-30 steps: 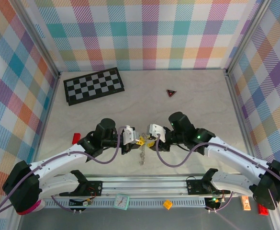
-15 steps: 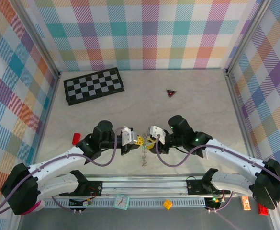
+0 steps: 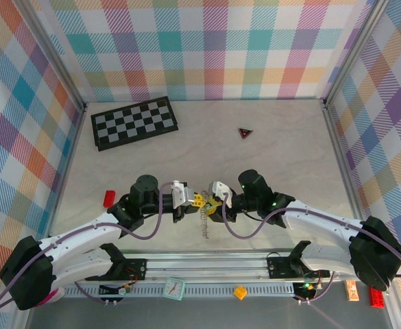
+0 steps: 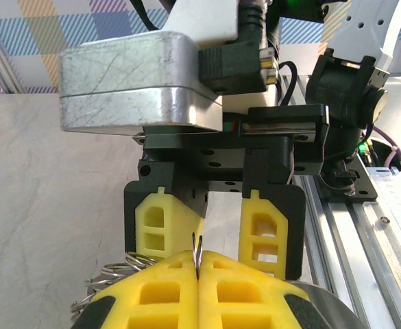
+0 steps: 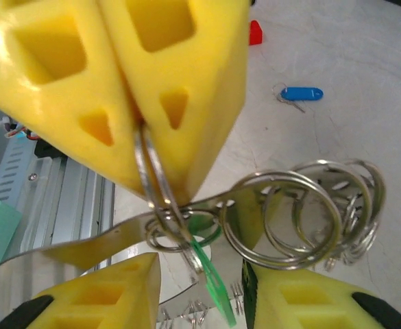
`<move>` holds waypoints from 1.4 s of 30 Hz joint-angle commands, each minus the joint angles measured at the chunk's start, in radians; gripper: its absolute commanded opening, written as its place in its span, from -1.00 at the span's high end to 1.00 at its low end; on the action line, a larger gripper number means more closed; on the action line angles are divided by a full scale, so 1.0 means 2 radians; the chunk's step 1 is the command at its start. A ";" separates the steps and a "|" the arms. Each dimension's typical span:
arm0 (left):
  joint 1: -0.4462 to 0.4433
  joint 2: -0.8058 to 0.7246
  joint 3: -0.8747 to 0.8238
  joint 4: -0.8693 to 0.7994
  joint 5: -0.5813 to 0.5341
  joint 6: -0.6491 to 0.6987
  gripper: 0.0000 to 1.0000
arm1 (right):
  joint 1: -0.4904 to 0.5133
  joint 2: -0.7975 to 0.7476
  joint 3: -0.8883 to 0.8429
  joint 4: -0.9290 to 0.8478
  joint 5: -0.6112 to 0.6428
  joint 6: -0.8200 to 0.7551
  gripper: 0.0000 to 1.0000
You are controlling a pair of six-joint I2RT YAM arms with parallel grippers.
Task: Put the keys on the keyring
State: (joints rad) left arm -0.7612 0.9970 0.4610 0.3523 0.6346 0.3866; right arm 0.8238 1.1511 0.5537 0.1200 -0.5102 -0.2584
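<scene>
Marbled desk point(image 3: 289, 151). Left gripper point(image 3: 197, 200): clamped on thin wire ring point(image 5: 149, 171) bearing green-headed key point(image 5: 210, 271), steadying it. Right gripper point(image 3: 213, 203): jaws apart by silvery band keyring point(image 5: 104, 236); hold we cannot tell.

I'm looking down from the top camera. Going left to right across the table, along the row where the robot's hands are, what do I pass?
red block → left hand → right hand

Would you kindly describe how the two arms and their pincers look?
Both are white shells with black joints; the left arm and right arm each trail a purple cable. The left pincer and right pincer have black bodies and blocky yellow fingers with cut-outs. The right arm shows a green light.
</scene>
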 commanded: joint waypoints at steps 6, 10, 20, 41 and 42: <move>-0.001 -0.015 -0.007 0.036 -0.006 -0.002 1.00 | 0.002 -0.001 -0.012 0.051 -0.032 0.020 0.51; -0.001 -0.017 -0.007 0.034 -0.008 0.000 1.00 | 0.002 0.001 -0.010 0.053 -0.030 0.022 0.68; 0.000 -0.022 -0.003 0.011 -0.014 0.011 1.00 | 0.002 -0.016 -0.010 0.033 -0.011 0.011 0.94; 0.000 -0.019 0.019 -0.062 -0.016 0.049 1.00 | 0.002 -0.067 0.058 -0.133 0.049 -0.058 1.00; -0.001 -0.018 0.020 -0.063 -0.017 0.049 1.00 | 0.002 -0.069 0.060 -0.136 0.050 -0.060 1.00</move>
State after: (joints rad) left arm -0.7612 0.9653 0.4591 0.2371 0.5896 0.4561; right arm 0.8242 1.0389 0.6361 -0.0937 -0.4210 -0.3378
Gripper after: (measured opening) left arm 0.043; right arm 0.046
